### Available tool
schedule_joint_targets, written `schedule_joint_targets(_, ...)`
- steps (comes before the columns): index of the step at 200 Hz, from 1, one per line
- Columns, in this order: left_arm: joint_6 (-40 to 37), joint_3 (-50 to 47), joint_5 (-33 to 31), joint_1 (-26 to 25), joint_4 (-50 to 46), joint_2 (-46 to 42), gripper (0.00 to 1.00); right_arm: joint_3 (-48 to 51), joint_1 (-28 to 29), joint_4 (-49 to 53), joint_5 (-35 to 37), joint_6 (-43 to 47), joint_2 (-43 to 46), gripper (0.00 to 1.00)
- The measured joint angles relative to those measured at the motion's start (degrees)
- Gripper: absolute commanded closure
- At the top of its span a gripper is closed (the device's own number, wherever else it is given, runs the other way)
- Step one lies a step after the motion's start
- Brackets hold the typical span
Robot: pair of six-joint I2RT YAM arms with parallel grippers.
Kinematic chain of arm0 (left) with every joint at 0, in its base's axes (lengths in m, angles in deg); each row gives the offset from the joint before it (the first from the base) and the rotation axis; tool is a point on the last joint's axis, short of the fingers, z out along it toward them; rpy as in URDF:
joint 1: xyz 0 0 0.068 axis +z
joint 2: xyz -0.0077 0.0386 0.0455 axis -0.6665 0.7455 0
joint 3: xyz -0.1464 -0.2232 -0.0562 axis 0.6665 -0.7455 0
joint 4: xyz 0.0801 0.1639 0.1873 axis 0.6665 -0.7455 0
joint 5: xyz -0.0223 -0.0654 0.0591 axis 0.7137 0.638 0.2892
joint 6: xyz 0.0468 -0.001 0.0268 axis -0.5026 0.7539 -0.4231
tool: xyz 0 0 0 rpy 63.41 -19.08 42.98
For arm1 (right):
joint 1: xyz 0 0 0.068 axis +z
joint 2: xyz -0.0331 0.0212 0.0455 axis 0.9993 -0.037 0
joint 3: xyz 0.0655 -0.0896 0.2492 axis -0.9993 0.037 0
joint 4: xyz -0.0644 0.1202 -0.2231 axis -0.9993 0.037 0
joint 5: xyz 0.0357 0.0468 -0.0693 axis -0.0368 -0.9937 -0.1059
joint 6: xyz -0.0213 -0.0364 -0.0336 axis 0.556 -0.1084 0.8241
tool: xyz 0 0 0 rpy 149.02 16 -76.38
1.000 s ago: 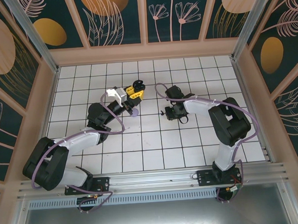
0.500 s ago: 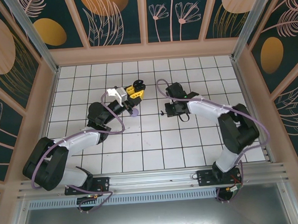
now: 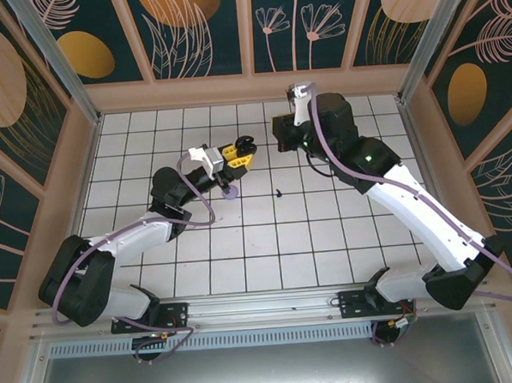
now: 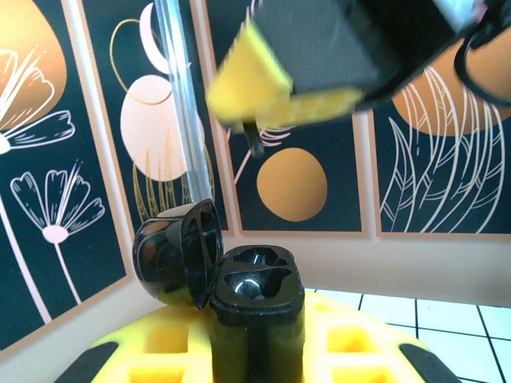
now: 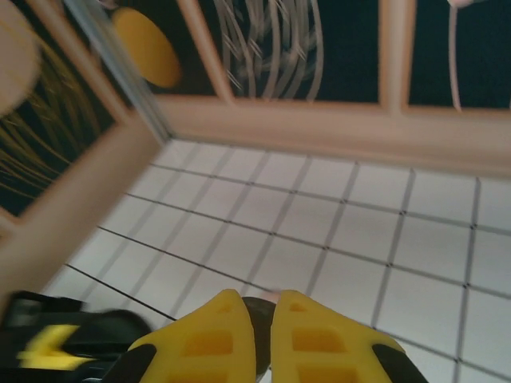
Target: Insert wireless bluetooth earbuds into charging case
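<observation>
My left gripper (image 3: 241, 151) (image 4: 255, 339) is shut on a black charging case (image 4: 255, 295) (image 3: 243, 144), held upright with its lid (image 4: 172, 255) flipped open to the left and both sockets bare. My right gripper (image 3: 279, 139) (image 5: 263, 307) hangs high, just right of and above the case. It is shut on a dark earbud (image 5: 259, 327), mostly hidden between the yellow fingers. In the left wrist view a blurred yellow finger (image 4: 249, 73) of the right gripper looms above the case, with a small dark stem (image 4: 255, 145) hanging below it. Another black earbud (image 3: 278, 191) lies on the tiles.
A small lilac piece (image 3: 230, 191) lies on the tiled floor (image 3: 267, 242) beside the left forearm. Patterned walls (image 3: 247, 29) with wooden framing enclose the table on three sides. The left gripper shows blurred at the lower left of the right wrist view (image 5: 56, 347).
The right arm has lifted off the tiles near the black earbud and swung up and back, ending beside the held case. The left gripper has shifted slightly right with the case.
</observation>
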Motion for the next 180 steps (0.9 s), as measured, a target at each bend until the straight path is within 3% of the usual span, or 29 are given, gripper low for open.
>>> schedule_joint_targets(47, 0.0, 1.4, 1.6, 0.0, -1.4, 0.4, 1.00, -0.9, 4.3, -2.6, -0.7, 2.8, -0.3, 0.92)
schedule_joint_targets(180, 0.2, 2.3, 2.2, 0.0, -2.5, 0.6, 1.00, 6.1, 8.1, -7.1, -1.7, 5.7, -0.5, 0.92)
